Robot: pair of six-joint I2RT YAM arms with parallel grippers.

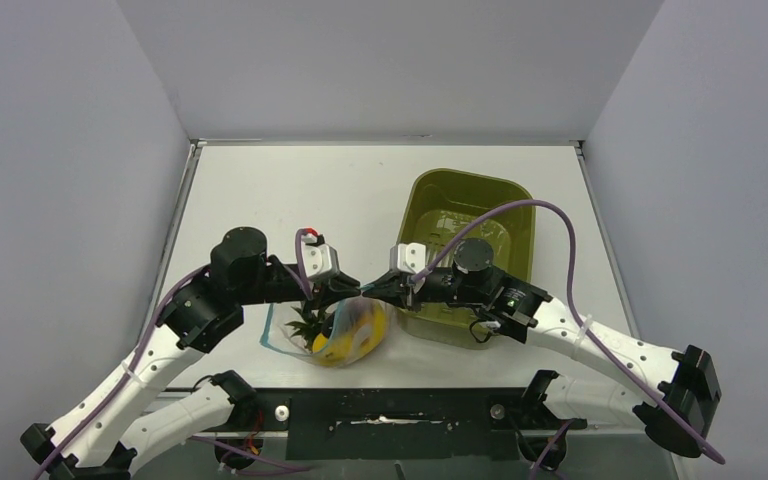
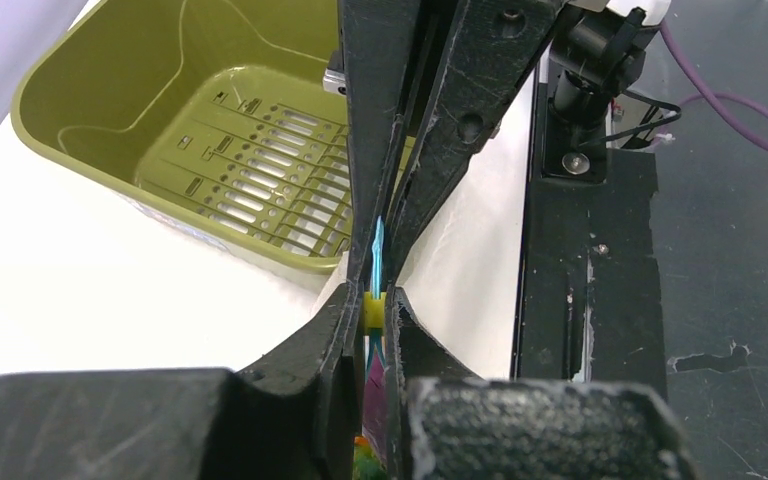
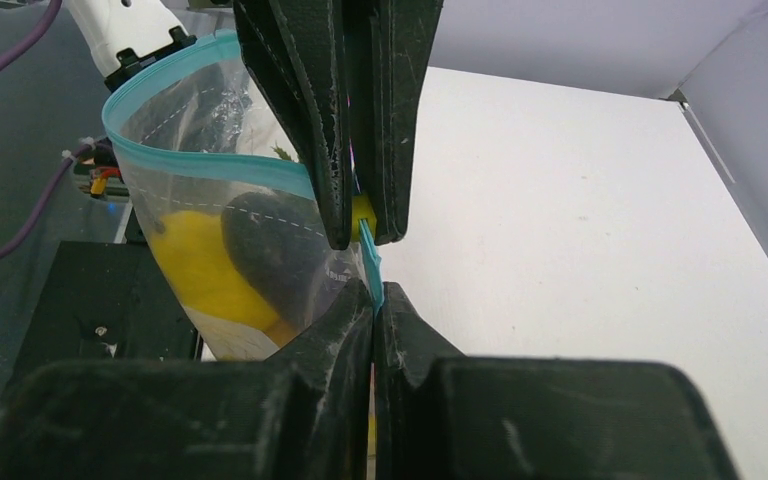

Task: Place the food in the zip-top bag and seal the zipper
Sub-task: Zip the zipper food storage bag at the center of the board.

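Both grippers meet nose to nose on the zipper [image 3: 210, 163]. The left gripper [image 2: 371, 312] is clenched on the strip at a small yellow slider [image 3: 362, 210], or what looks like one; the close view makes it hard to be sure. The right gripper [image 3: 373, 297] pinches the teal end just ahead of it. The zip-top bag [image 3: 175, 115] hangs below and behind the left fingers, its mouth gaping in a loop and not yet sealed. The food sits inside: a yellow banana [image 3: 195, 265], a dark round piece [image 3: 270, 250] and a green leafy top [image 1: 309, 320]. The olive basin [image 2: 110, 90] stands beside the right gripper. The film is likely thin, slick and floppy, and the load light, so the stiffer strip is the place to grip. Pulling it taut between both pinches should stop it buckling.
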